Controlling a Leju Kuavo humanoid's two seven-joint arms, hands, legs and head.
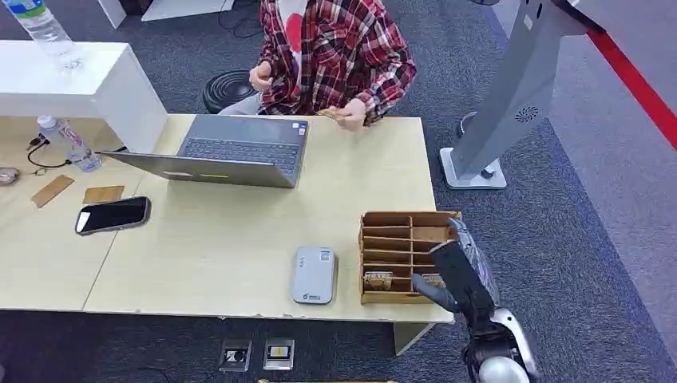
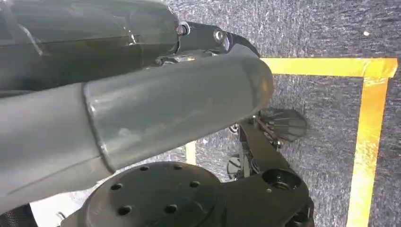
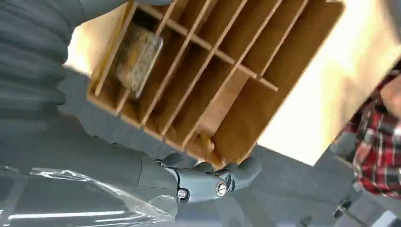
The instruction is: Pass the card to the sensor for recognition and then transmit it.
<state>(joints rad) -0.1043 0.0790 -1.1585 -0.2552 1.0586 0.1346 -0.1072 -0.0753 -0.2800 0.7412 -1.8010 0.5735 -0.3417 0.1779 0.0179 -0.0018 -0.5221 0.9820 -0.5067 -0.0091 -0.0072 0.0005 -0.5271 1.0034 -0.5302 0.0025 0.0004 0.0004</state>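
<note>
The robot's right hand [image 1: 449,275] reaches into a wooden divider box [image 1: 399,231] on the desk [image 1: 239,239], over a card [image 1: 433,280]; whether it grips cannot be told. The left hand [image 2: 142,109] hangs over the floor, its state unclear.

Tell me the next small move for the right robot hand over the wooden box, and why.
Probably lift the right robot hand away from the wooden box toward the person holding out a card, and leave the card in the near compartment. The hand hangs over the box's near right corner, the card lies just beside its fingers, and nothing shows in its grasp yet. The grey sensor waits beside the box.
</note>
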